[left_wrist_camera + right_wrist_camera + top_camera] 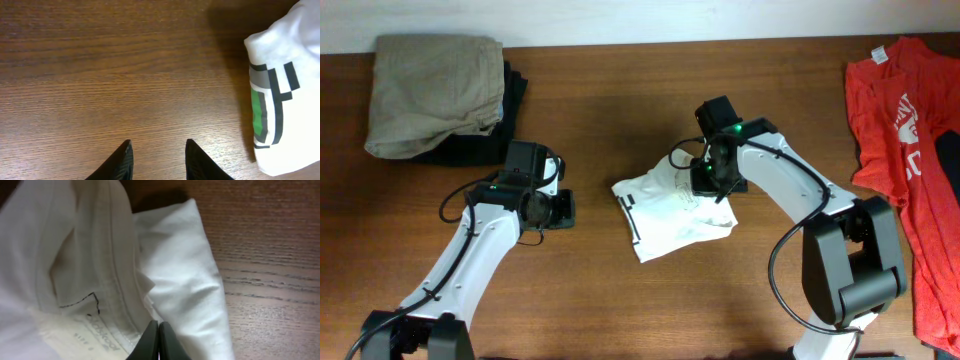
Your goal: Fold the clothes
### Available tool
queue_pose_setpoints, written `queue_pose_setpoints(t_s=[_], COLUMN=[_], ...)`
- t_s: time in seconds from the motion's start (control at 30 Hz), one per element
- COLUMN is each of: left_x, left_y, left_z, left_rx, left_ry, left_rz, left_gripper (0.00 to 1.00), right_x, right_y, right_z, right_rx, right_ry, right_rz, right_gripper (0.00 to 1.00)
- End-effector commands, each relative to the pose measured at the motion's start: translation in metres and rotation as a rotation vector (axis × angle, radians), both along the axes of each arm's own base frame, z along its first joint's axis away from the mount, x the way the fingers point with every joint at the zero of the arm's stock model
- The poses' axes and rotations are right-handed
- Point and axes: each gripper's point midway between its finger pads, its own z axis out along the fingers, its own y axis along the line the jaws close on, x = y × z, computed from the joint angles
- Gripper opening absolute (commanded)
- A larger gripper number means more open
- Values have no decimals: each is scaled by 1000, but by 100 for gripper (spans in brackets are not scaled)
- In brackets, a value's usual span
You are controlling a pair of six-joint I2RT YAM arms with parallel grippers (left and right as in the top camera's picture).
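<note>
I record the right pincer (158,341) clamped on the white T-shirt (675,218) at its upper edge, the left pincer (159,154) apart, empty, left of it.

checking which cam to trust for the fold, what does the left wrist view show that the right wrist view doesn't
Only the left wrist view: the green-and-black print on the white T-shirt, near its folded edge, and the left jaws standing apart over bare wood with nothing between them.
Only the right wrist view: the collar seam with the neck label, and the right jaws pinched shut on the cloth there.
Both: the white T-shirt and the wooden table.
</note>
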Motion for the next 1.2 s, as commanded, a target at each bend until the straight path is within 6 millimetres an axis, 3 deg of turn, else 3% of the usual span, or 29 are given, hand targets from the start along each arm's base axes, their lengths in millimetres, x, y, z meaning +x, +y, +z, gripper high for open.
queue_pose_setpoints(t_s=[0.0,0.03,0.07,0.1,0.17,0.33,0.43,0.53,0.57,0.63,0.77,1.03,1.17], left_x=[1,1,1,1,-1,-6,-8,-7,-8,-9,-9,-16,-3], left_y=[1,1,0,-1,-10,-38,-58,-75,-90,-115,-138,-135,-132], left_z=[4,4,4,4,5,14,19,11,6,0,-24,-42,-48], left_rx=[8,8,6,-1,-53,-217,-313,-351,-384,-448,-470,-445,-410], left_ry=[-16,-16,-16,-15,-6,11,25,60,79,111,177,254,204], left_rz=[-11,-11,-11,-14,-32,-87,-94,-51,-62,-86,-50,18,52], left_gripper=[43,52,64,71,83,87,87,87,87,87,87,87,87], right_x=[-6,-6,-6,-6,-4,14,36,51,55,55,40,33,33], right_y=[-21,-23,-24,-25,-33,-50,-68,-84,-93,-106,-132,-143,-143], right_z=[-15,-15,-14,-14,-6,36,82,117,129,134,129,128,128], right_rx=[-97,-106,-113,-118,-157,-155,-103,-13,27,58,52,40,40], right_ry=[23,24,23,22,25,3,-47,-88,-101,-98,-38,-16,-16], right_rz=[-71,-73,-74,-74,-105,-172,-233,-242,-247,-259,-290,-271,-271], right_gripper=[21,31,48,56,61,65,73,78,80,81,80,79,79])
